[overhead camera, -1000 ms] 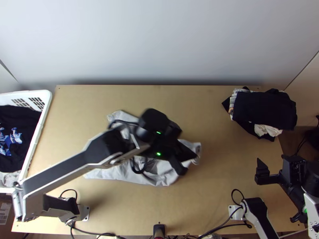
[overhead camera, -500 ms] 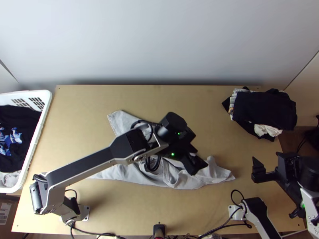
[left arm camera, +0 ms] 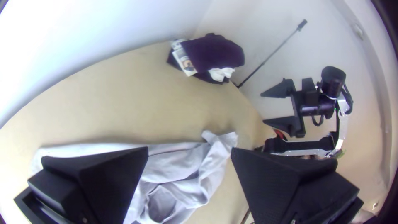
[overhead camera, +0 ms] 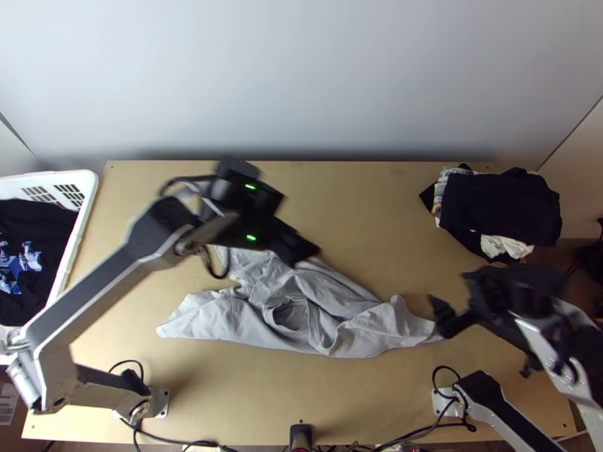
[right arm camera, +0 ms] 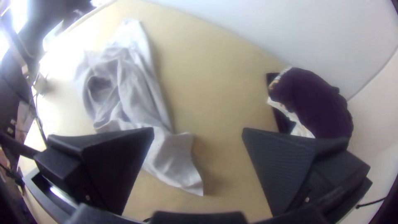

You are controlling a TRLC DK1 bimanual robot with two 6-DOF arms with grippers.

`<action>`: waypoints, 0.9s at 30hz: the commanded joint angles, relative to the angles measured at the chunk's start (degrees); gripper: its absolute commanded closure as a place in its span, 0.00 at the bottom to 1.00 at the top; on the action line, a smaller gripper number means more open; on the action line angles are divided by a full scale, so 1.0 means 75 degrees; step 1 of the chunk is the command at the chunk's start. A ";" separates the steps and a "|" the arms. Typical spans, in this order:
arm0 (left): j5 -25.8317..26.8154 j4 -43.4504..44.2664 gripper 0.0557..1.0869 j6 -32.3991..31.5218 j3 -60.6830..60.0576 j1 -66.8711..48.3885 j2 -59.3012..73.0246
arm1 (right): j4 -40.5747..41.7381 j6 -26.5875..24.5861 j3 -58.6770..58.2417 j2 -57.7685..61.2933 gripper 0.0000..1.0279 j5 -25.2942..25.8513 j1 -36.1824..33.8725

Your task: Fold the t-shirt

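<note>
left gripper (left arm camera: 189, 150), open, is swinging toward upper left, probably making room as the open right gripper (right arm camera: 199, 130) is nearing the bunched t-shirt (overhead camera: 249, 322).

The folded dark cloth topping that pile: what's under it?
Under the dark cloth, a patterned fabric peeks out at the left, a cream fabric at the near side, and more black cloth below. The pile's middle is covered, so its contents can't be seen.

1 steep overhead, 2 wrist views, 1 shared table (overhead camera: 377, 211)
</note>
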 commanded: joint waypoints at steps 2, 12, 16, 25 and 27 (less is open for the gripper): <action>-0.0006 -0.0193 0.06 0.0207 -0.1393 0.1511 -0.0947 | 0.0783 -0.0391 -0.0898 0.1015 0.04 -0.0106 0.1616; -0.0217 -0.0193 0.06 0.0230 -0.2694 0.1839 -0.1310 | 0.2998 -0.0555 -0.2714 0.1800 0.04 -0.0727 0.1593; -0.0217 -0.0287 0.06 0.0265 -0.2928 0.1828 -0.1345 | 0.3268 -0.0661 -0.3019 0.1859 0.05 -0.0809 0.1687; -0.0217 -0.0462 0.06 0.0254 -0.2940 0.1746 -0.1287 | 0.4006 -0.1177 -0.3476 0.2492 0.10 -0.0950 0.1464; -0.0217 -0.0509 0.06 0.0277 -0.2964 0.1757 -0.1298 | 0.4029 -0.1305 -0.3487 0.2539 0.10 -0.0962 0.1335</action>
